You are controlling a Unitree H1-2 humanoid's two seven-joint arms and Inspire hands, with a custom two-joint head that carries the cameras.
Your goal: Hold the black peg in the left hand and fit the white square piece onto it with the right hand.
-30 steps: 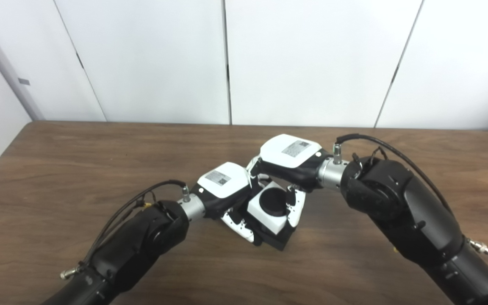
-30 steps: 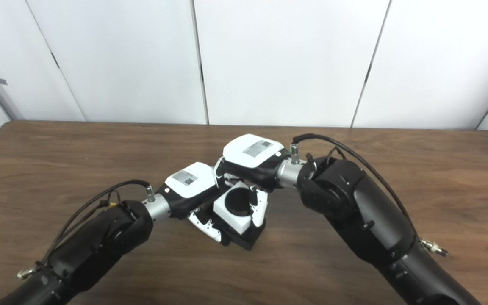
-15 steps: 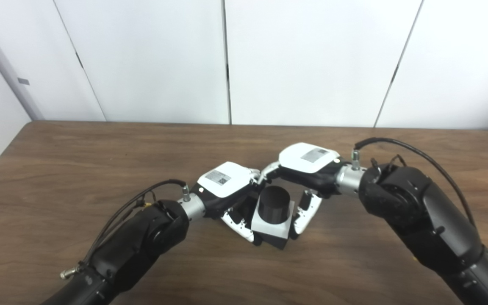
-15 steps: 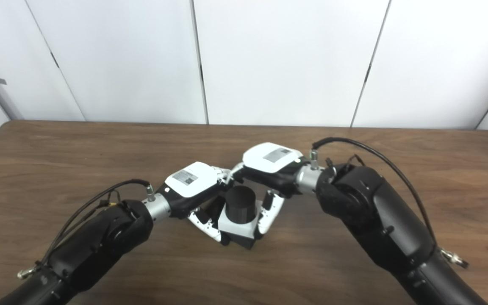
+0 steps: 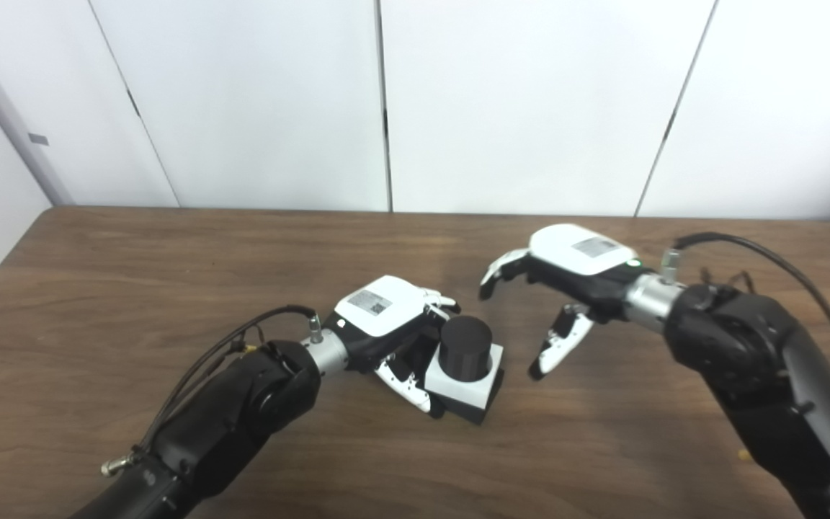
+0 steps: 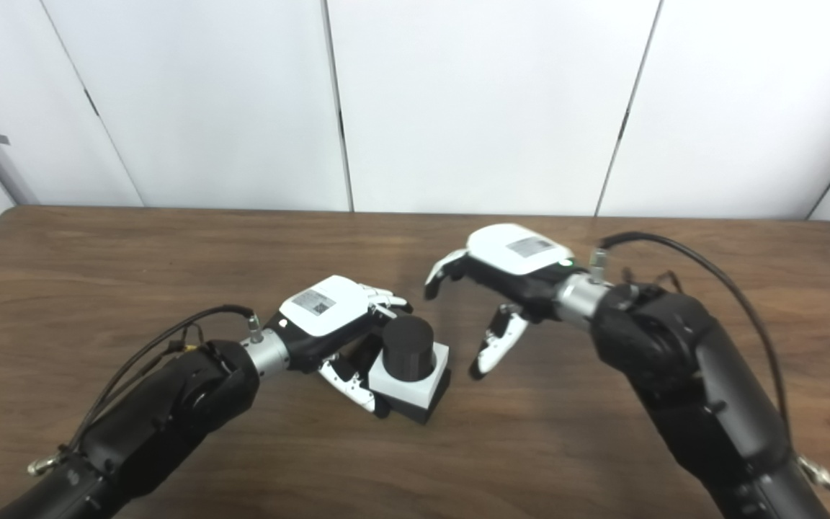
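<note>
Nearest to me, my left hand [image 5: 390, 317] grips the base of the black peg [image 5: 465, 344], its fingers wrapped around the dark block under the assembly, which sits low at the wooden table [image 5: 170, 288], though whether it rests on the wood I cannot tell. The white square piece [image 5: 467, 375] sits just off my left fingertips, seated around the peg with the black cylinder standing up through its middle and a dark base plate showing under its lower edge. A little farther out and to the right, my right hand [image 5: 566, 288] hangs above the table with fingers and thumb spread wide, holding nothing, clear of the piece and apart from my left hand. I judge the fitting step done (the white square looks fully down on the peg, not tilted), so what remains is the finish: keeping my left grip steady so the assembly does not tip, and taking my right hand away without brushing the peg top. Beyond both hands the table runs bare to the white wall panels [image 5: 386, 101]
</note>
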